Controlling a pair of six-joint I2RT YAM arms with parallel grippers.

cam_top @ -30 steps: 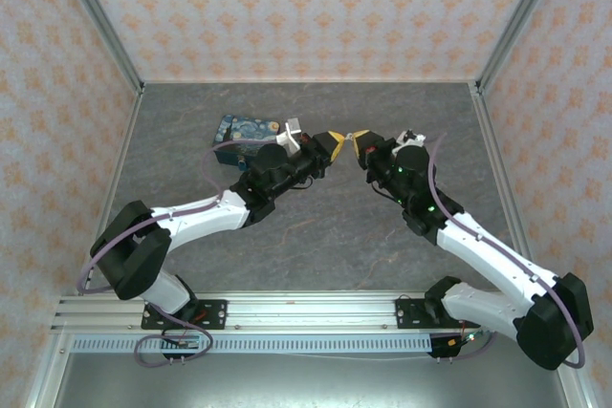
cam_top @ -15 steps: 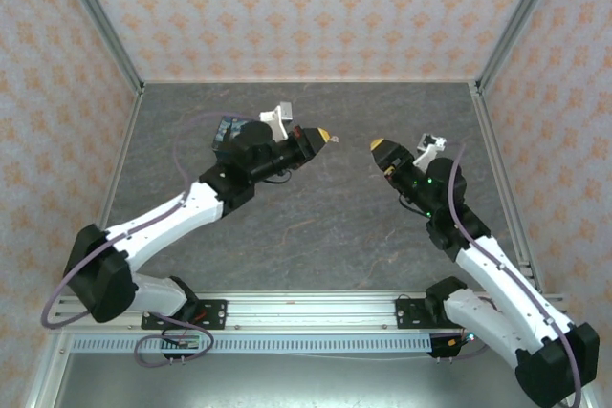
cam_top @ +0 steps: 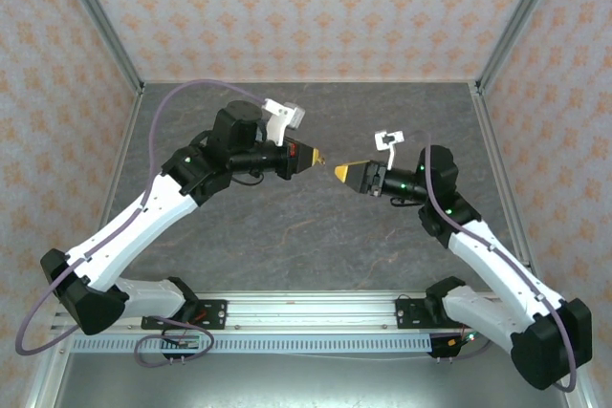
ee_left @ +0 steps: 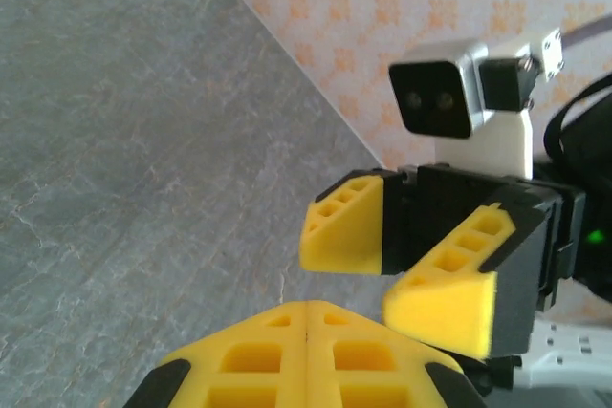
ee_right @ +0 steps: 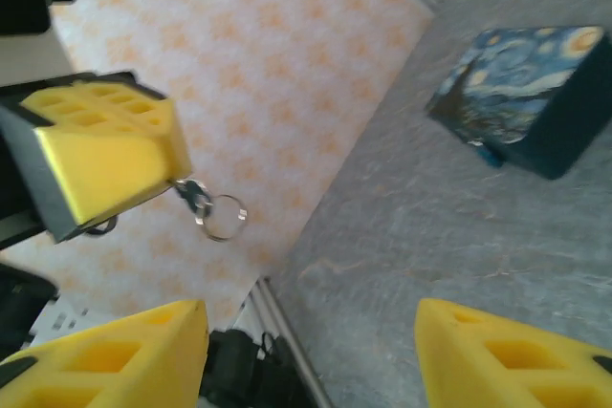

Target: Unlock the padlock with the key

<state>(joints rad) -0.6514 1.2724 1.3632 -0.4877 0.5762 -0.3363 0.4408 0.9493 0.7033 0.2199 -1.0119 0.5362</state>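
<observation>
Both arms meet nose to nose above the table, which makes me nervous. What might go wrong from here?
The shut left fingers pinch just the end of what looks like the key, its ring dangling free; it may slip out. The open right fingers sit close opposite, so a slight misalignment might knock it down onto the table.

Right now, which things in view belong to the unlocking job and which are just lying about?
Job: key on its ring, pinched in the shut left gripper; padlock, seemingly the small teal piece, too blurred to be sure; open right gripper.
Lying about: painted tin; grey table.
</observation>
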